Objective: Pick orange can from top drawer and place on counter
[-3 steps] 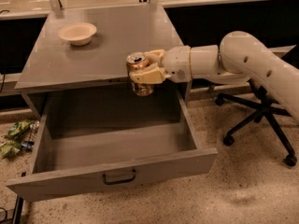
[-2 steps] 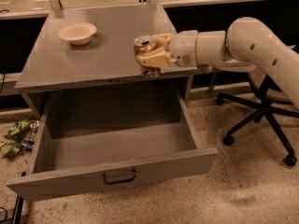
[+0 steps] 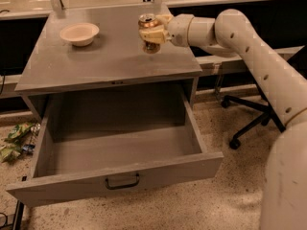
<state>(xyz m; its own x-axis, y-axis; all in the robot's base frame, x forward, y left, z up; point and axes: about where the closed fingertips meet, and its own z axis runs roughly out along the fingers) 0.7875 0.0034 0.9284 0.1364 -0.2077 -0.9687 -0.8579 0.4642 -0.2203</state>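
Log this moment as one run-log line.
gripper: shut on orange can | position: over counter, right of white bowl | top drawer: open | can not yet released

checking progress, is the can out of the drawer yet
Out: gripper holds the can over the counter; open drawer is empty.

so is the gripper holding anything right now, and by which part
The gripper holds the small orange-and-tan drink can by its sides, over the flat grey counter.

There are one orange can, one bowl, one drawer, one counter, and one gripper near the counter's back right corner.
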